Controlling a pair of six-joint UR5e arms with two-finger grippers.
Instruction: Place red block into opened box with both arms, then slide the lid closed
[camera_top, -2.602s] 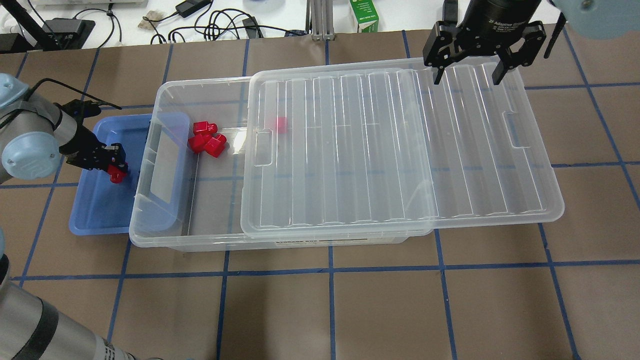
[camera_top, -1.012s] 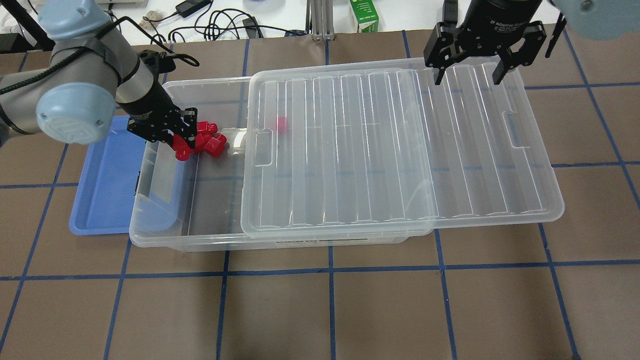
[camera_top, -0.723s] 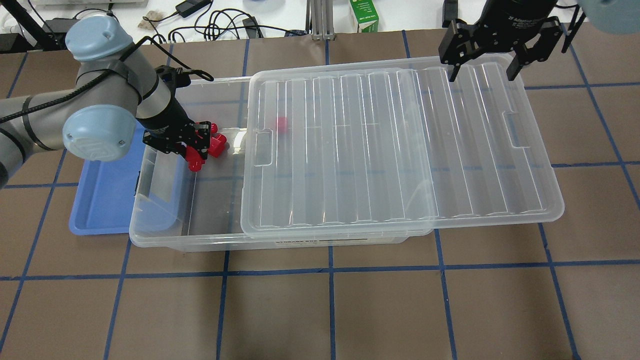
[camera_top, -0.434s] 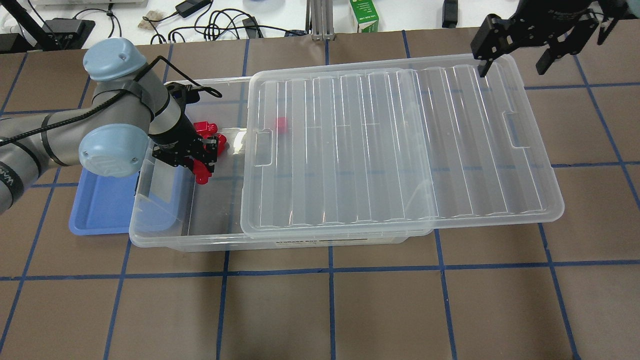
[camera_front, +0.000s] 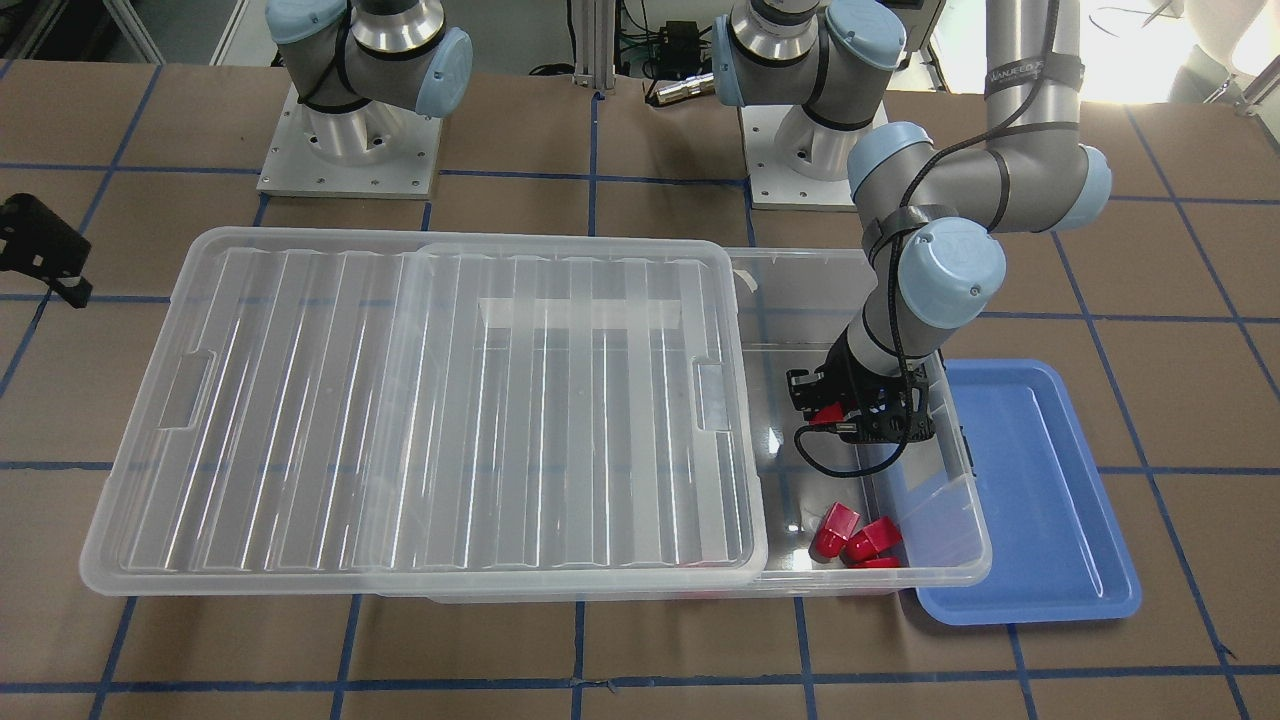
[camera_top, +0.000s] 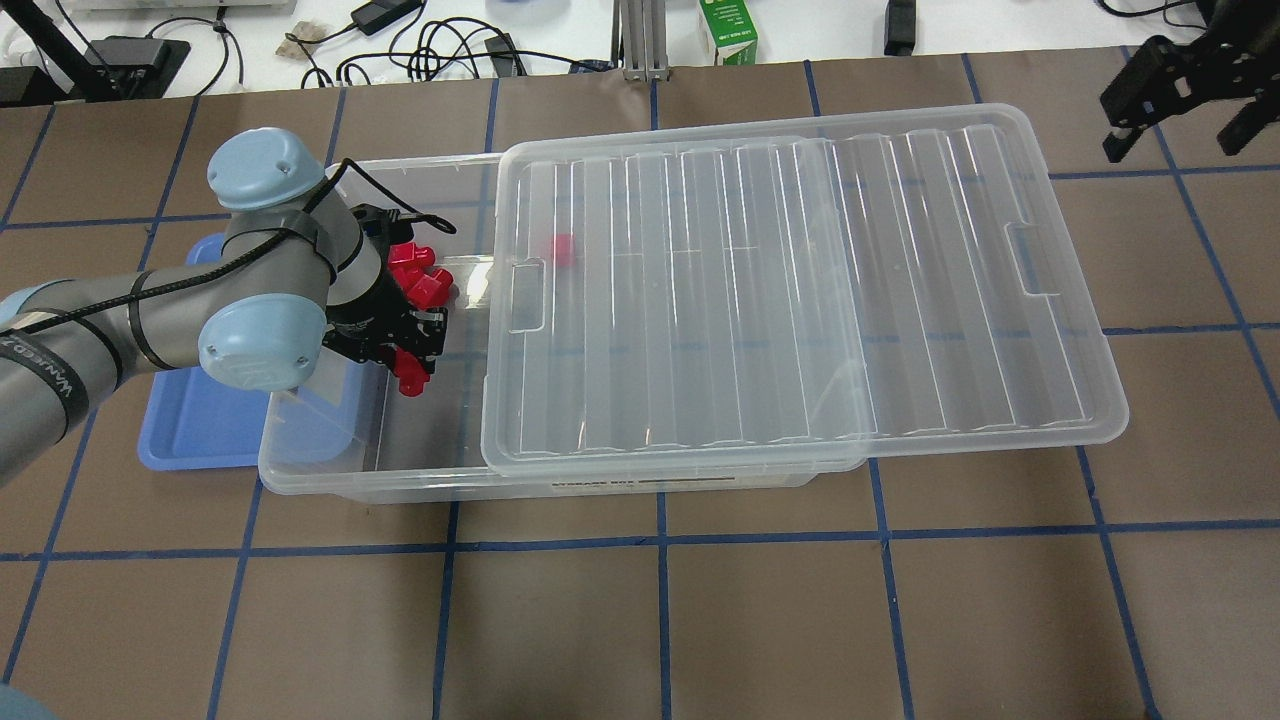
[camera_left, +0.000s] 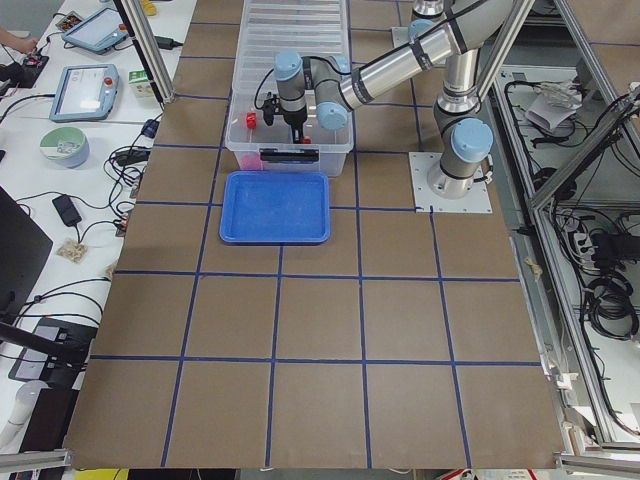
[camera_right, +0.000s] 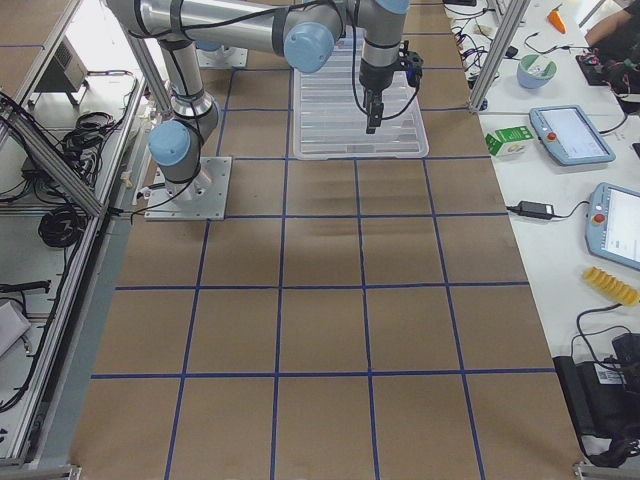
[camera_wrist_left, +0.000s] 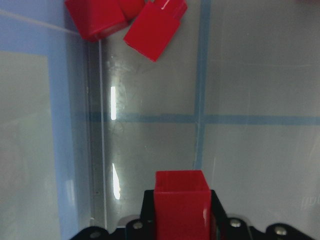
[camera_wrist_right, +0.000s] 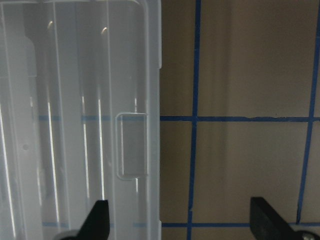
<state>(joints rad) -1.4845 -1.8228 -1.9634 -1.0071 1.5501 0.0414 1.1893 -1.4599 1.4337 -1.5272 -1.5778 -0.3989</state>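
A brown tabletop (camera_top: 760, 620) marked off in squares by blue tape carries the whole set-up, with cables and a green carton on a white bench beyond its far edge. The red block (camera_wrist_left: 181, 197), glossy moulded plastic, is pinched between the two black fingers of the left gripper (camera_top: 404, 356), one finger on each side. Its long axis lies level, across the fingers, its stub toward the near side of the box (camera_top: 330, 478). It hangs inside the uncovered end of that clear, round-cornered bin, apart from a bunch of three red blocks (camera_top: 415, 275) lying near the far wall. The left arm comes in low from the table's left end, forearm nearly level, wrist bent so the gripper points down into the box. The ribbed translucent lid (camera_top: 800, 290) covers the rest of the box and overhangs its right end; a further red block (camera_top: 563, 249) shows through it. A shallow blue tray (camera_top: 200, 430) sits partly under the box's left end. The right gripper (camera_top: 1175, 140) is raised with its fingers spread wide and empty near the lid's far right corner, one fingertip over the lid by its recessed handle (camera_wrist_right: 132, 145), the other over bare table.
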